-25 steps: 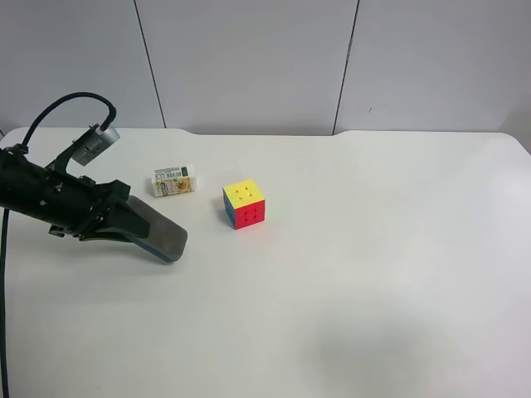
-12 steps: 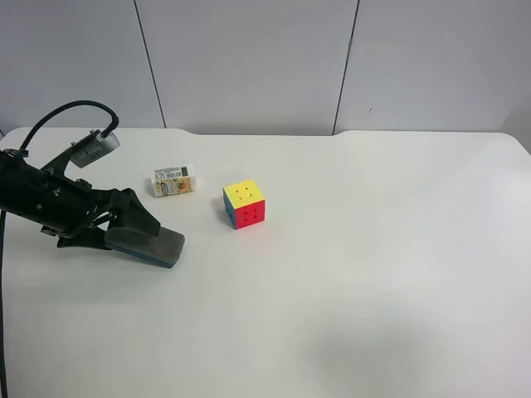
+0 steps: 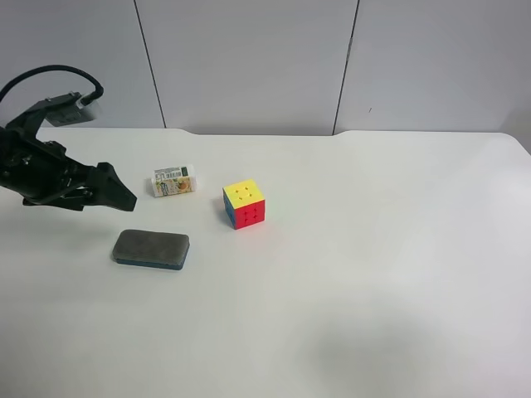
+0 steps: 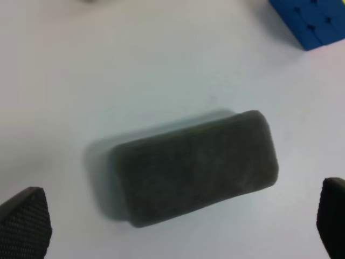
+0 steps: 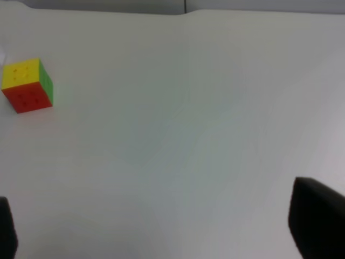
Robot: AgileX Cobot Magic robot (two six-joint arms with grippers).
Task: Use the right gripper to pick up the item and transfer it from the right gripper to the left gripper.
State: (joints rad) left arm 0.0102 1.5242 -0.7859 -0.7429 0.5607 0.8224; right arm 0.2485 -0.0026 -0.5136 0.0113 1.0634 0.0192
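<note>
The item, a flat eraser (image 3: 151, 249) with a dark grey felt top and a blue base, lies flat on the white table, free of both grippers. My left gripper (image 3: 121, 197), on the black arm with the silver-grey box, hangs open and empty above and beside the eraser's left end. In the left wrist view the eraser (image 4: 194, 167) lies below the open gripper (image 4: 178, 226), with the fingertips (image 4: 24, 221) far apart. My right gripper (image 5: 161, 229) is open and empty over bare table. It is out of the exterior high view.
A multicoloured puzzle cube (image 3: 244, 204) stands right of the eraser; it also shows in the right wrist view (image 5: 27, 85) and, as a blue corner, in the left wrist view (image 4: 315, 21). A small white labelled packet (image 3: 173, 182) lies behind the eraser.
My left gripper lowered the eraser to the table, let it go, and moved up and back to the left. The eraser now lies flat.
</note>
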